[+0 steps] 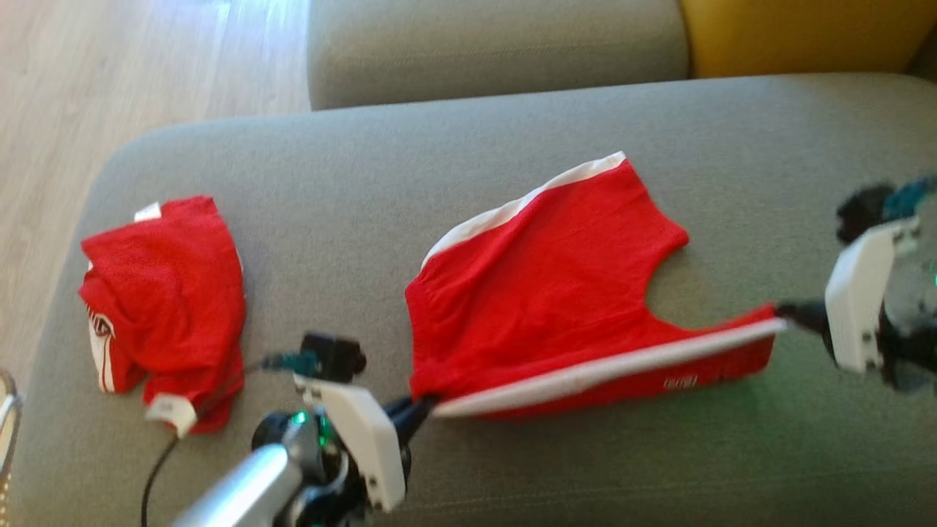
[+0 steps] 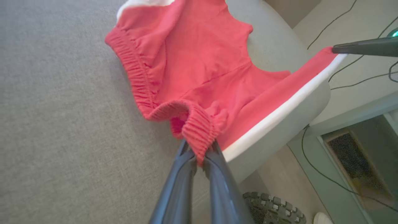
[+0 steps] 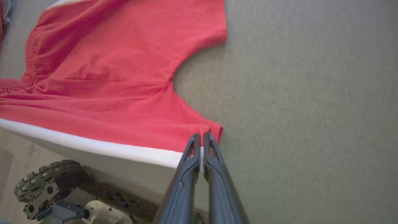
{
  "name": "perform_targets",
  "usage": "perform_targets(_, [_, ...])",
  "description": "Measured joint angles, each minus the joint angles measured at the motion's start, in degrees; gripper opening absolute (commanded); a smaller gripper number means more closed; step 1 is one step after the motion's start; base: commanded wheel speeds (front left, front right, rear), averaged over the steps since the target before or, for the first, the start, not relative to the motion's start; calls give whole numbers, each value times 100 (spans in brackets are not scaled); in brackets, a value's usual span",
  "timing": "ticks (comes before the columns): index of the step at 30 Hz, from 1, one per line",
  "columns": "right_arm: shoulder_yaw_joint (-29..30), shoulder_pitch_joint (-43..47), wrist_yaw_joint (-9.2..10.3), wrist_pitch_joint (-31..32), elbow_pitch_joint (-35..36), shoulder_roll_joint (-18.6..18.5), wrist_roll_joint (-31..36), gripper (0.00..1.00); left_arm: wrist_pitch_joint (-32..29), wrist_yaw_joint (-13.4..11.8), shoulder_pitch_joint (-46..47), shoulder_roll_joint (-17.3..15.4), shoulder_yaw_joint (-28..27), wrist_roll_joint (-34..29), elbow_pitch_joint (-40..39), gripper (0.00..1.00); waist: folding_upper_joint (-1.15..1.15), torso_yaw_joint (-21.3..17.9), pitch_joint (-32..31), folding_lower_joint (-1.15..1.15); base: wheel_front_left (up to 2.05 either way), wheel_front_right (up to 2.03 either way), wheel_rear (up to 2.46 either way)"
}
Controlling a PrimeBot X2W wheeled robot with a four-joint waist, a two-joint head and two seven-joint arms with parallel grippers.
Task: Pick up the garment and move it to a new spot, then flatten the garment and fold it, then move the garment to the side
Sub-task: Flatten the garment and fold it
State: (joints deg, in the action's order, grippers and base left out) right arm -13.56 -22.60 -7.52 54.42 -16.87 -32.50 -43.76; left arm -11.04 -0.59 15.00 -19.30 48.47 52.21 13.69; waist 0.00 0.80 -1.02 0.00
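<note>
A pair of red shorts [image 1: 556, 285] with white side stripes lies spread on the grey sofa seat [image 1: 351, 190], its near side lifted taut between my two grippers. My left gripper [image 1: 424, 405] is shut on the elastic waistband corner [image 2: 199, 130]. At the right, my right gripper [image 1: 787, 316] is shut on the leg hem by the white stripe [image 3: 202, 146]. The right gripper's dark fingers [image 2: 363, 48] also reach in at the upper right of the left wrist view. The far leg and the waistband's far end rest flat on the cushion.
A second red garment [image 1: 165, 307] lies crumpled at the seat's left end. The sofa back [image 1: 498, 44] and a yellow cushion [image 1: 805, 33] rise behind. Wooden floor [image 1: 110, 73] lies left. My wheeled base [image 3: 46, 186] and cables [image 2: 342, 71] sit below the seat's front edge.
</note>
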Motion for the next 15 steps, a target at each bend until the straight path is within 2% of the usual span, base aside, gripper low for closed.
perform_targets(8, [189,-978,0,-224,-300,292,454,0,-730,-199,721,24,-298,444,-350,0,0,210,503,1,0,0,0])
perform_targets(15, [22,-2131,0,-624,-901,444,736,0,-1098,-355,1531,310,-582,751,-192,0,0,432,1161,1,0,0,0])
